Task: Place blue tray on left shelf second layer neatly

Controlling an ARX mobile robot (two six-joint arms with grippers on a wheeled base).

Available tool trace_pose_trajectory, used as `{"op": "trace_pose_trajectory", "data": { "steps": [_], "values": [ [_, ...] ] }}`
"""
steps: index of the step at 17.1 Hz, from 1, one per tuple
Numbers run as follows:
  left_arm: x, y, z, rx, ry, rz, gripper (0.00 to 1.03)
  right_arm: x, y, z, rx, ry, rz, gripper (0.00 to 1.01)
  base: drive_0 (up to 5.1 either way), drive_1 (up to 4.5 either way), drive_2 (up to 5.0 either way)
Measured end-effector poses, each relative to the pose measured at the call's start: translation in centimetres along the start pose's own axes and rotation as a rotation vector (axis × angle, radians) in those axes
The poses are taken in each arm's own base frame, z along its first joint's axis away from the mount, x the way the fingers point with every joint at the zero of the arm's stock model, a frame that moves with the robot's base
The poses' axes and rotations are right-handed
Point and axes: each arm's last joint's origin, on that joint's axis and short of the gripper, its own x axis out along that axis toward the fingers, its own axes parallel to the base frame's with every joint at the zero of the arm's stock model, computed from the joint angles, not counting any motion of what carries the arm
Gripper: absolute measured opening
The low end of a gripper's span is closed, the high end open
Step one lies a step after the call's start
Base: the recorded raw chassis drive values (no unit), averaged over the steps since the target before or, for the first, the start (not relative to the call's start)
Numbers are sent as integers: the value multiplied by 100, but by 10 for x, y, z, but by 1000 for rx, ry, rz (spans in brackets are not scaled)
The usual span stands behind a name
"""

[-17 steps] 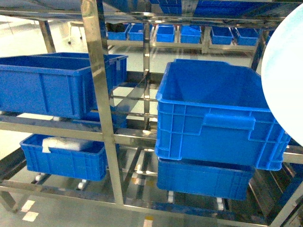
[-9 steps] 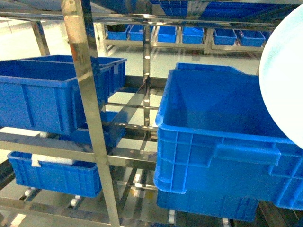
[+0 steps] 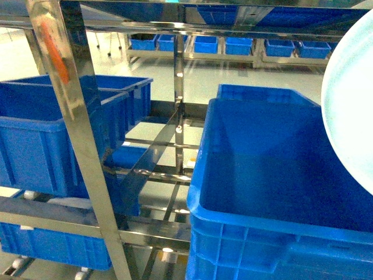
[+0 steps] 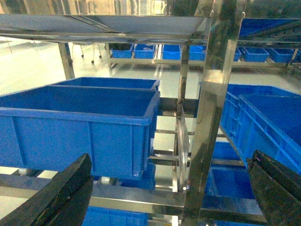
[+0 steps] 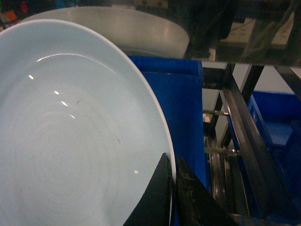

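Tray (image 3: 352, 111), pale blue, fills the right edge of the head view, raised above a big blue crate (image 3: 280, 175) on the steel shelf (image 3: 70, 128). From the left wrist, the left gripper (image 4: 164, 197) has its two dark fingers (image 4: 56, 195) spread wide with nothing between them, facing another crate (image 4: 80, 122) on the shelf. From the right wrist, the right gripper (image 5: 172, 188) pinches the tray's rim between closed fingers, the tray standing on edge beside a crate.
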Motion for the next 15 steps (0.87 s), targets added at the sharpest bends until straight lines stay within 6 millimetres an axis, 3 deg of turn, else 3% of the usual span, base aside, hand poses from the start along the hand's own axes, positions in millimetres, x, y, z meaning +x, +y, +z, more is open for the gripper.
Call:
{"op": "trace_pose_trajectory", "data": {
  "steps": [7, 9, 13, 15],
  "values": [
    [0, 0, 0, 0, 1, -1, 98, 0, 0, 0, -3, -2, 7, 2, 0, 0, 0],
    [0, 0, 0, 0, 2, -1, 98, -2, 5, -7, 200, 33, 59, 2, 0, 0, 0],
    [0, 0, 0, 0, 2, -1, 98, 15, 6, -30, 436, 295, 140, 2, 0, 0, 0],
    [0, 0, 0, 0, 1, 0, 98, 22, 0, -30, 520, 324, 140, 2, 0, 0, 0]
  ]
}}
